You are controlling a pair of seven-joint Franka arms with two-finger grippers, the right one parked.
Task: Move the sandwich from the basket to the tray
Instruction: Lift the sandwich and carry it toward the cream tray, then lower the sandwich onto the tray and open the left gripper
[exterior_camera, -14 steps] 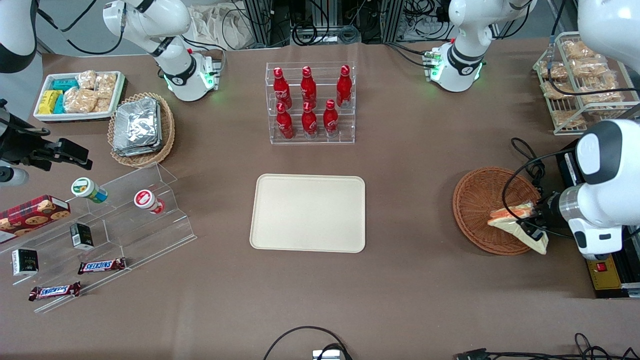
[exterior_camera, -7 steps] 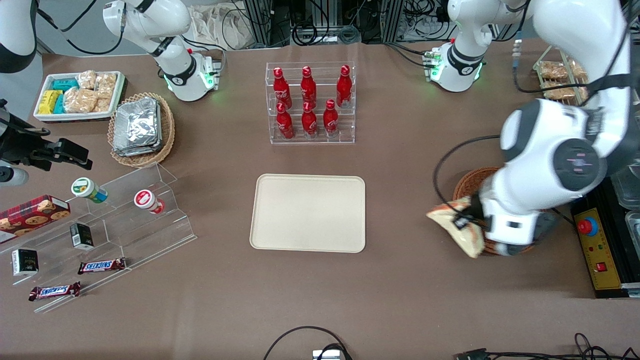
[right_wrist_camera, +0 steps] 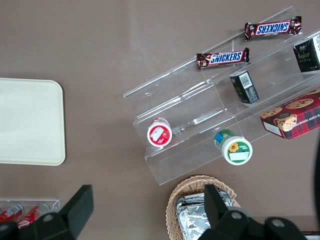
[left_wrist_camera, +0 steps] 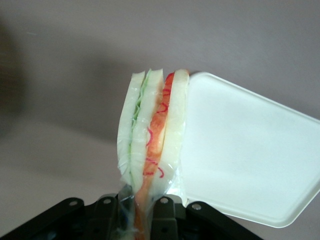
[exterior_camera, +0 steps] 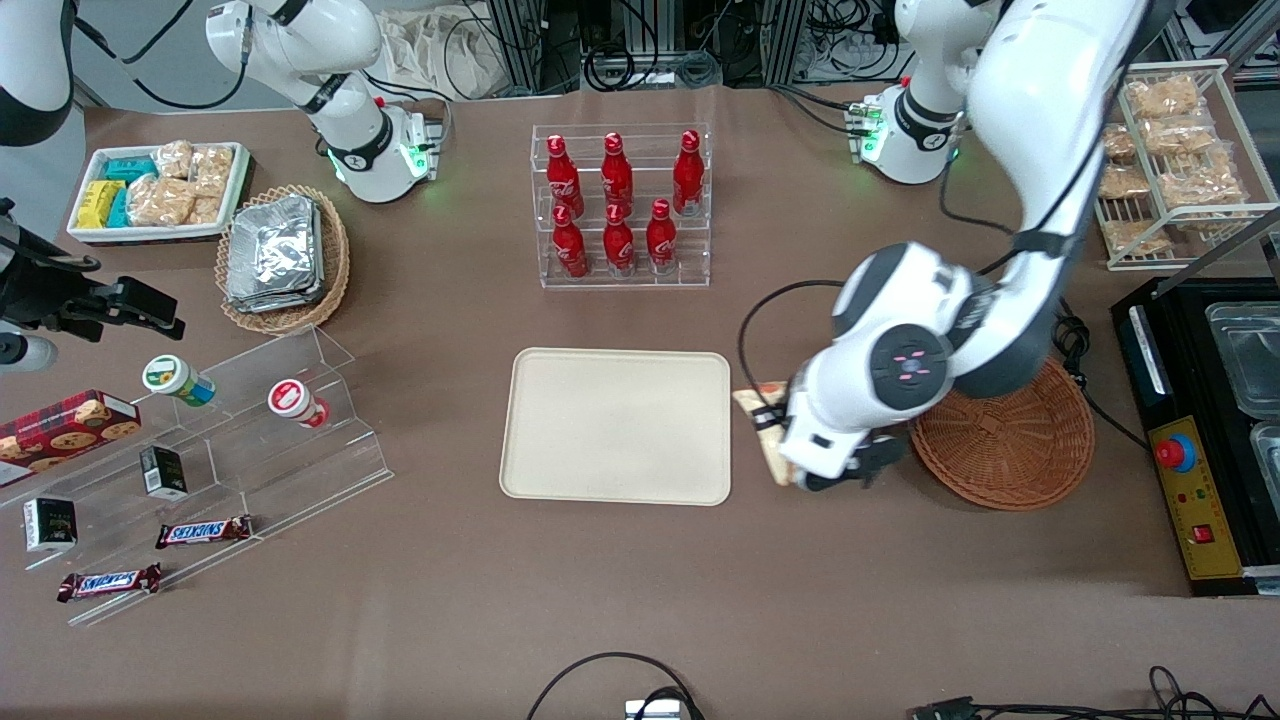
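Fingers [left_wrist_camera: 162,220] pinch the wrapped, orange-and-green-layered sandwich [left_wrist_camera: 152,137] beside the tray [exterior_camera: 615,425].

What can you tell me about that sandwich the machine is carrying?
The sandwich is a wedge of pale bread slices in clear wrap, with green filling in one layer and orange-red in the other. The gripper holds its narrow end between closed jaws, the cut edge facing the wrist camera. It hangs in the air, out of the basket and beside the tray, just short of its rim, touching nothing else.
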